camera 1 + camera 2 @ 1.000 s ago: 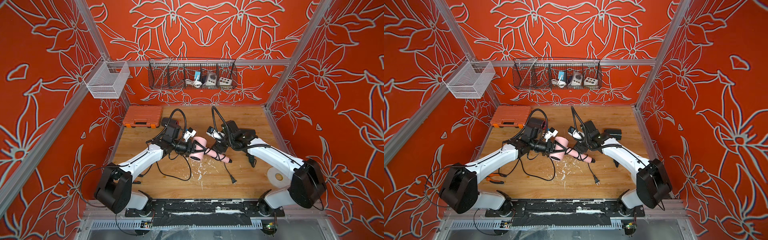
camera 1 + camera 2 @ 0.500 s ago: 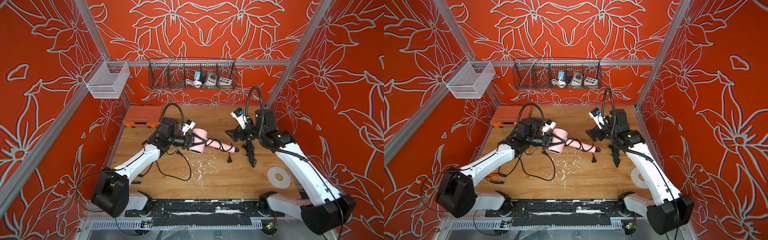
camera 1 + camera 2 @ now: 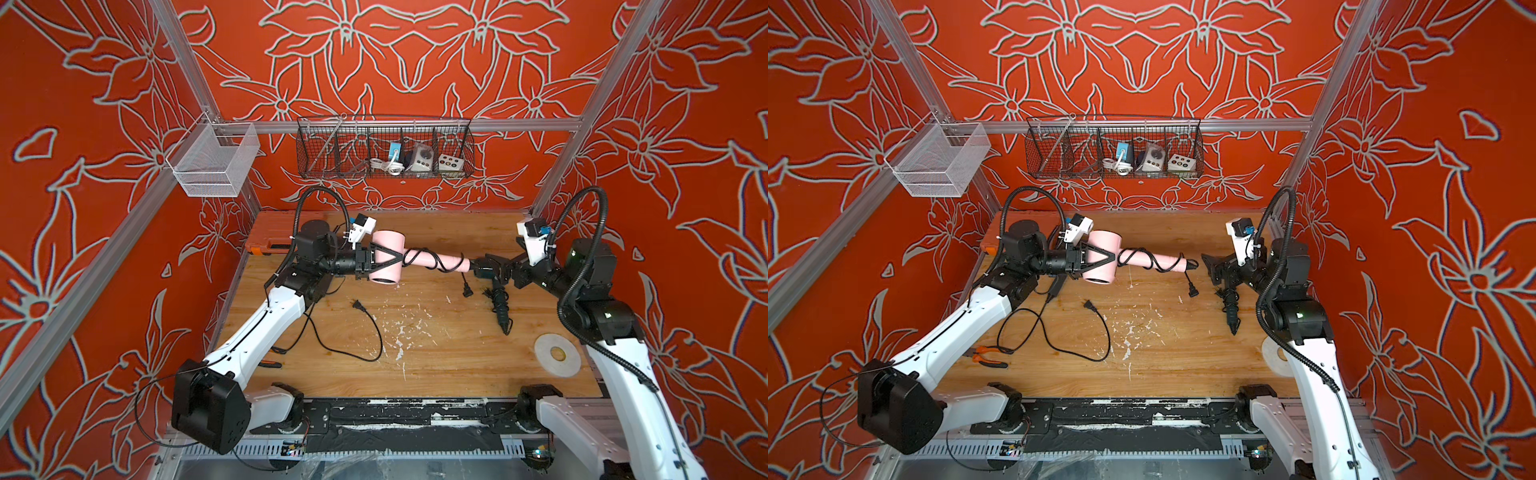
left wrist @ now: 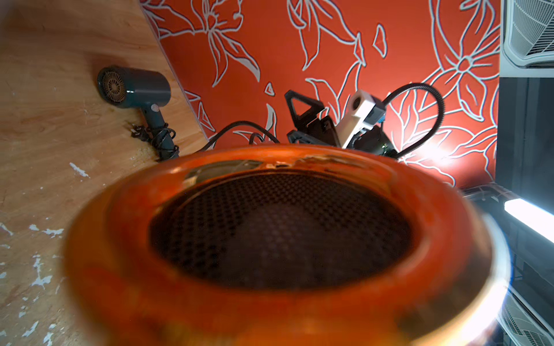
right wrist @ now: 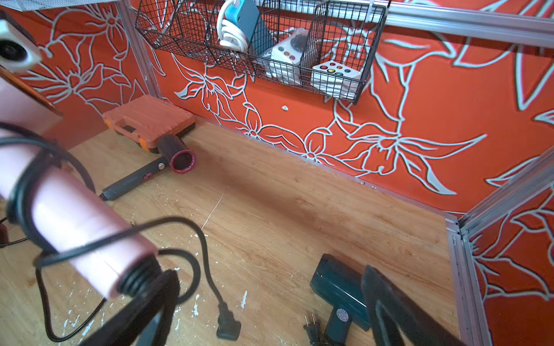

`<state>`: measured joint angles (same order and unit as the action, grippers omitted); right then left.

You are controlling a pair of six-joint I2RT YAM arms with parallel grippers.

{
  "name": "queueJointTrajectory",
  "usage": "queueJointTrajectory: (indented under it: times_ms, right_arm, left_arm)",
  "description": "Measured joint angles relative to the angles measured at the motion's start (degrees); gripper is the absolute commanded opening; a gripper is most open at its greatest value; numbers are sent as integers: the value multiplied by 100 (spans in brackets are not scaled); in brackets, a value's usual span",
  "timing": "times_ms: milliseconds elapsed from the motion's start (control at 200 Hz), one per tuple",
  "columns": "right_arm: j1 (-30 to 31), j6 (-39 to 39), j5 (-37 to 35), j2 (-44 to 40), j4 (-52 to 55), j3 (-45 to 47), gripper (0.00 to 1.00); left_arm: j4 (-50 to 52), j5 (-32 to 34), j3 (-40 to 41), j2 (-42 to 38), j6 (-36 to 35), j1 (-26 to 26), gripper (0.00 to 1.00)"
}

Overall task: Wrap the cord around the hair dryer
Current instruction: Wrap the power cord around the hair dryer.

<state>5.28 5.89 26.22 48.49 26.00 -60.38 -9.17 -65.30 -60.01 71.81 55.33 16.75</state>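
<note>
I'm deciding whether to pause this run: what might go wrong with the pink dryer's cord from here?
1. The cord lies in slack loops on the handle of the pink hair dryer and its plug dangles free, so the wraps may slide off.
2. The open right end effector hovers near the handle tip, over a dark hair dryer; closing in may snag a loop or bump that dryer.

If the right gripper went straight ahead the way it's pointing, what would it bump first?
Probably the cord end of the pink hair dryer's handle, which sits just ahead of the open right gripper. Depth is unclear, so it might slide past.
</note>
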Motion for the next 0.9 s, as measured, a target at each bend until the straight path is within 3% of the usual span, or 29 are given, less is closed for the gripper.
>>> queueJointTrajectory:
  times_ms: [235,430,721,901]
  right_arm:
    - [-13,-520,544,-251,-859,1307,94]
    - [42,-627,1008,61,-1926,2385,89]
    - [323,-560,1401,400,-3519,2763,82]
    - [474,-398,1480,619,-4103,2769,68]
  left_arm:
    - [-175,-2,-118,-24,269,-133,0]
    - [-286,-31,-201,-24,437,-133,0]
    - [-461,-48,-214,-28,651,-133,0]
    - [-542,-61,-214,-63,763,-133,0]
